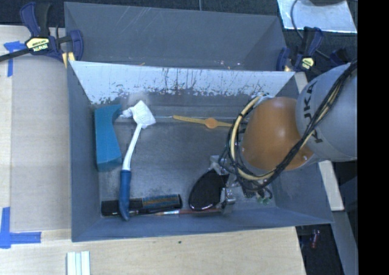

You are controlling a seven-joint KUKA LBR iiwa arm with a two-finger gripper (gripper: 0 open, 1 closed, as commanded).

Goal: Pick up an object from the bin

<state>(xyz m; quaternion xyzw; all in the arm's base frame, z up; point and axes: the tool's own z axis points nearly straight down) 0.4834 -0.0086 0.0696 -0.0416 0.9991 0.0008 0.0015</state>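
The orange cover (273, 137) and cables (236, 143) hide most of the gripper (226, 187) and the middle of the bin (182, 226)'s right side. The black oval thing (203, 191)'s right end lies behind the gripper.

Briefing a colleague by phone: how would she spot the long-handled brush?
In the grey bin's left half, right of the blue block, the brush runs back to front. Unlike the black bar crosswise at its tip, it has a white head and blue grip.

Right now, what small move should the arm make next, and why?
Probably a slight lift: the gripper sits low against the black oval object at the bin's front wall, beside the black brush; rising would show whether it is gripped.
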